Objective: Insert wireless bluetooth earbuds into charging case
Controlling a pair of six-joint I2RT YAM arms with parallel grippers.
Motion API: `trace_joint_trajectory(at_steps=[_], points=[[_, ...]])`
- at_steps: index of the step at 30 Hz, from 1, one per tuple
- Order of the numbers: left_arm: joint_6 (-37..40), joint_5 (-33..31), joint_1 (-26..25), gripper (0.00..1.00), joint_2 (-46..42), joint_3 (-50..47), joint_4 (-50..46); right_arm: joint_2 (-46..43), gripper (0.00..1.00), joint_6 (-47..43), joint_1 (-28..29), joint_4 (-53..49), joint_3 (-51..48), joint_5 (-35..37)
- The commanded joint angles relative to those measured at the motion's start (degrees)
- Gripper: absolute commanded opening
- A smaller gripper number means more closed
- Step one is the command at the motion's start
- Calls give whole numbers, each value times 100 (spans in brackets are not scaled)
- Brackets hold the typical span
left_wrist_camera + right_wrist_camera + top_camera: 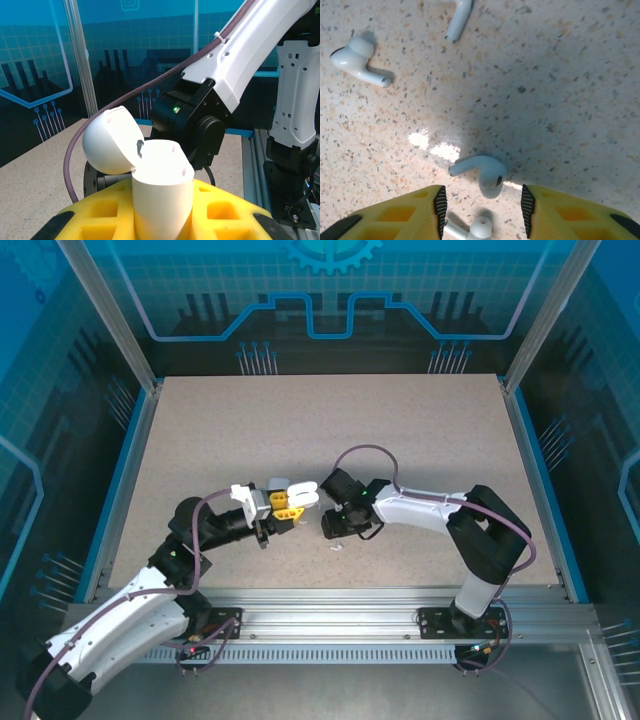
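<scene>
My left gripper point(162, 212) is shut on a white charging case point(162, 185), which stands upright between its yellow fingers point(100, 210) with the lid point(111, 140) flipped open to the left. From above, the charging case point(300, 492) hangs over the table's middle. My right gripper point(482, 205) is open and points down at the table. One white earbud point(482, 172) lies just beyond its pads point(439, 210). A second white earbud point(475, 230) lies between the fingers near the frame's bottom. Two more white earbuds point(357, 60) lie farther off, one at the top edge point(459, 17).
The right arm's wrist point(200, 125) sits close behind the held case. The speckled tabletop point(400, 440) stretches wide behind both grippers. Blue walls and an aluminium frame point(530, 460) enclose it.
</scene>
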Motion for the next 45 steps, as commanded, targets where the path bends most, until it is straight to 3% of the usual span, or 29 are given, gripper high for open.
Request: trace_joint_trajectory(at_steps=[1,45], points=[[131,-92,-46,2,-68,23,55,-51,42,-114,-113,51,-104,-127],[160,-142,-40,2,-156,1,-88,846,28,-239,-99,98,185,-397]])
